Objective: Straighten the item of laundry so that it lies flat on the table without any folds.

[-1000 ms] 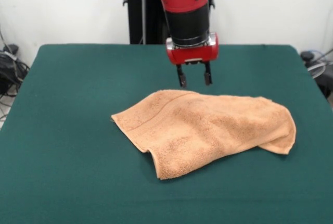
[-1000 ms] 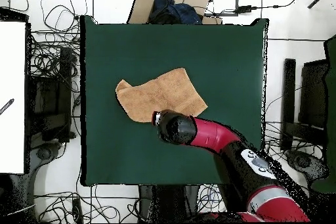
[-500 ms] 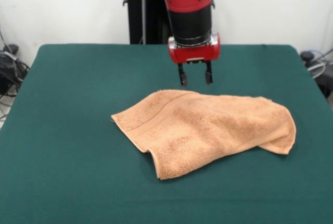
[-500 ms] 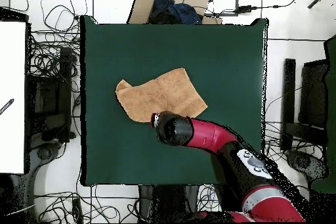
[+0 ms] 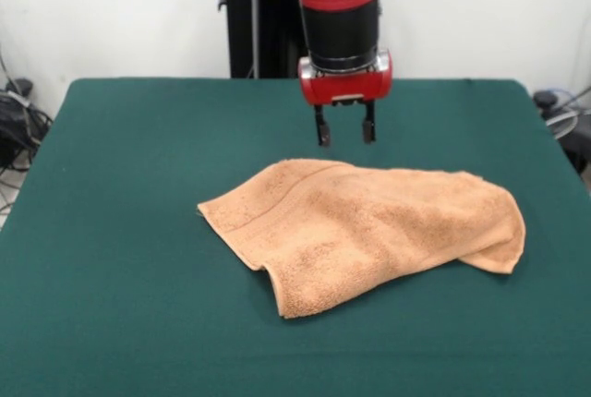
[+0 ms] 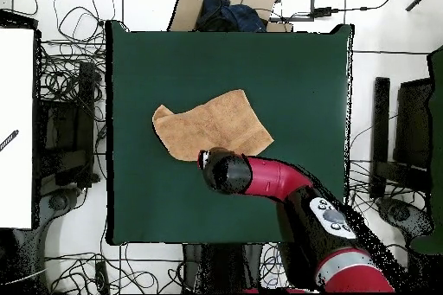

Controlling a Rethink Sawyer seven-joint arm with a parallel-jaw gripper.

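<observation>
Front view shows the red and black arm pointing straight down, its pincer [image 5: 345, 127] empty with fingers apart, hovering above the far edge of the rumpled peach-orange terry-cloth towel [image 5: 365, 229] on the dark green felt table [image 5: 120, 185].

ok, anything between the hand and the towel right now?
Nothing. In the front view the hand hangs open above the towel's far edge, with only bare green table showing in the gap. The overhead view hides that stretch under the arm.

A plain white wall [image 5: 111, 9] stands behind; tangled black cables [image 6: 65, 75] cover the pale floor [image 6: 368, 15].
</observation>
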